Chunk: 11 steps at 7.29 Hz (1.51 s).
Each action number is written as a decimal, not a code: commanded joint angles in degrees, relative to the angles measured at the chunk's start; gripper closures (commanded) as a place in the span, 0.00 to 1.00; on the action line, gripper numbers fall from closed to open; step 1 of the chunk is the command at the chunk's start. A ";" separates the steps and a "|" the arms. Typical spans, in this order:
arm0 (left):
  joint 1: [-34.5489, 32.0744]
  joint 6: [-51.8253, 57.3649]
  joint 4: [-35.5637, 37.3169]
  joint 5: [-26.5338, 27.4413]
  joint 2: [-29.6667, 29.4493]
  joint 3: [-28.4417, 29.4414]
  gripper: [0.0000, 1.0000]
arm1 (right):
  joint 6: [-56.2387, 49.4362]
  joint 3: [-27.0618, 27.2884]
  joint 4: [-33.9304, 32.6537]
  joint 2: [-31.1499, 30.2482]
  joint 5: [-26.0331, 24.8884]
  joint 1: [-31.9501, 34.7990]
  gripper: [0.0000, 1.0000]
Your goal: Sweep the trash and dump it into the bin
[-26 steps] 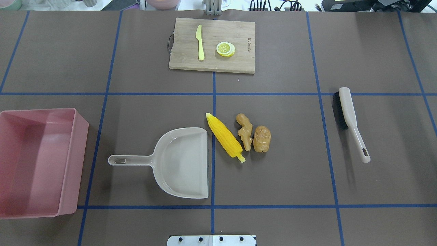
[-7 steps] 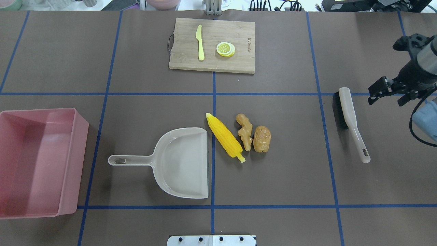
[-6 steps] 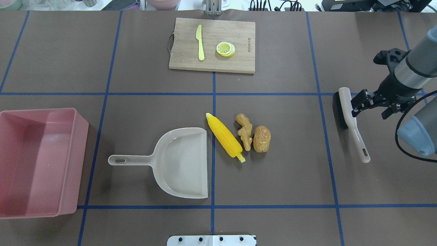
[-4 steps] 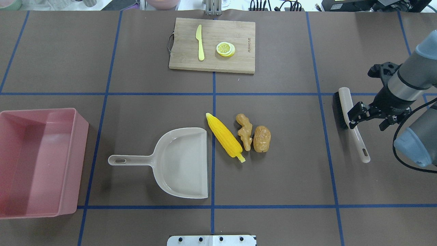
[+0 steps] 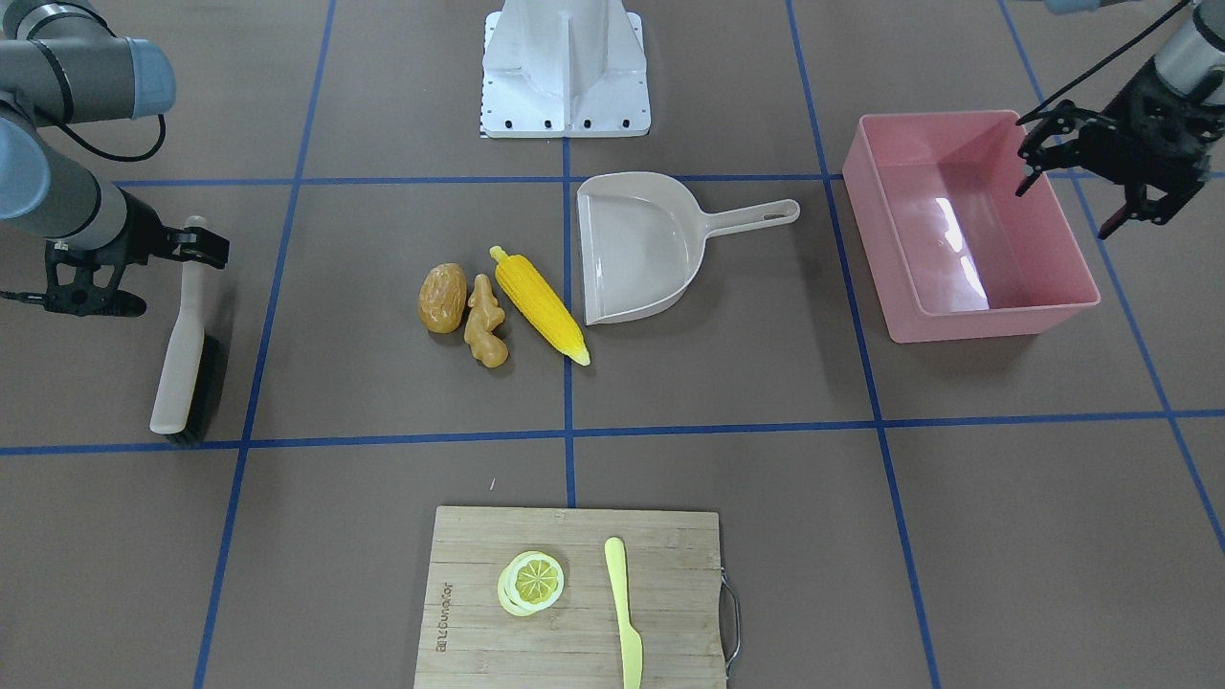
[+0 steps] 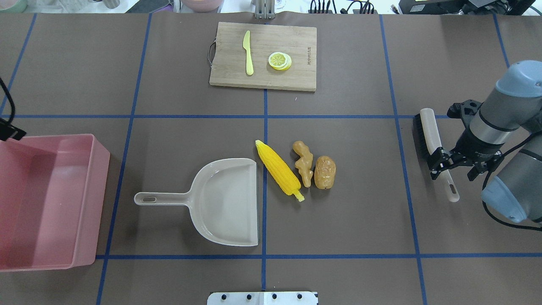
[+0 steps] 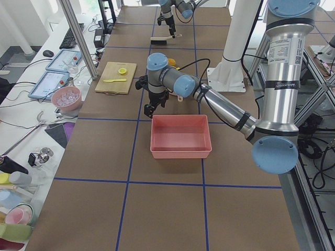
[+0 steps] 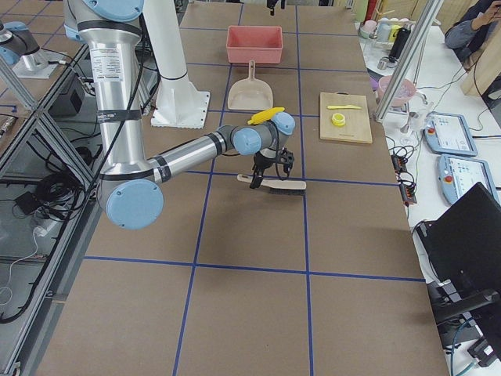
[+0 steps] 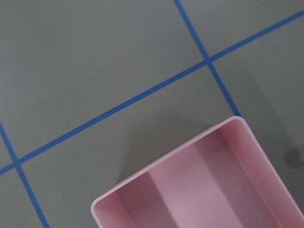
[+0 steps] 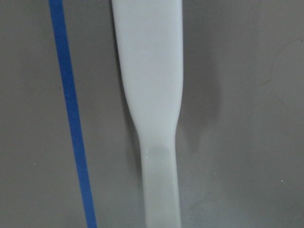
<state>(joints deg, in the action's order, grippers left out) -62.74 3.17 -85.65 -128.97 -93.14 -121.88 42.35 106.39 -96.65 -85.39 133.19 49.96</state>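
Below the left hand [image 5: 1070, 203] lies one corner of the bin [image 5: 995, 322].

A long yellow corn cob [image 6: 279, 170], a knobbly tan ginger root [image 6: 304, 163] and a brown oval potato [image 6: 324, 171] lie flat, close together in a row, while the glossy pink rectangular bin [image 6: 94, 203] stands upright, open top up, well apart on the robot's left.
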 commanded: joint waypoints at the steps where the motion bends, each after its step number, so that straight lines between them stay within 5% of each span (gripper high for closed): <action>1: 7.45 3.32 1.78 6.22 -7.90 0.84 0.01 | -0.08 -1.27 0.06 -0.04 0.06 -1.18 0.19; 3: 14.81 9.74 3.56 12.13 -13.36 1.90 0.01 | -0.34 -1.80 0.06 0.75 -0.12 -2.06 0.88; 4: 20.59 9.75 3.38 14.34 -14.17 2.60 0.01 | -0.51 -1.89 0.06 0.75 0.23 -2.06 1.00; 7: 30.47 10.10 1.27 20.25 -18.57 5.95 0.01 | -1.22 -1.71 0.06 0.67 0.14 -1.98 1.00; 11: 31.10 10.27 1.45 20.42 -18.40 7.09 0.02 | -3.76 1.53 0.14 1.28 -1.95 5.39 1.00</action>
<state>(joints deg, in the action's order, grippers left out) -31.79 13.47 -84.33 -108.60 -111.70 -114.90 39.16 106.80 -96.65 -84.42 132.89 52.72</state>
